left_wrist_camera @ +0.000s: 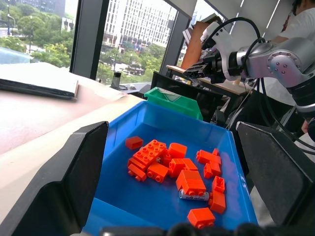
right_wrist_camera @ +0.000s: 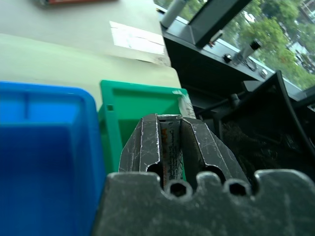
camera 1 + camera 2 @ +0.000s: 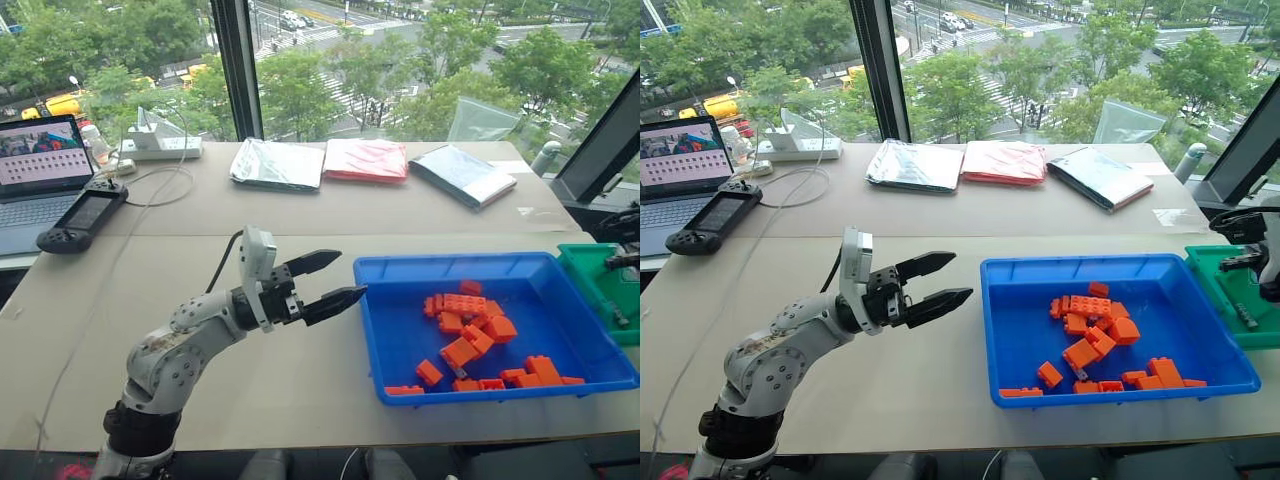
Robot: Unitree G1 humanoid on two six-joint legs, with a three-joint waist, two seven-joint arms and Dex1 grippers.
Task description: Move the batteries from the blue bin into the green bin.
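here, the left gripper hangs above the table just left of the blue bin, its two black fingers spread apart with nothing between them. inside the blue bin, one battery lies among the orange bricks near the near side. at the far right, the right gripper is over the green bin, which stands just right of the blue bin, jaws clamped on a battery, and another battery lies in that bin.

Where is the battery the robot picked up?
In the right wrist view the battery is pinched in the right gripper, over the green bin, right beside the blue bin.
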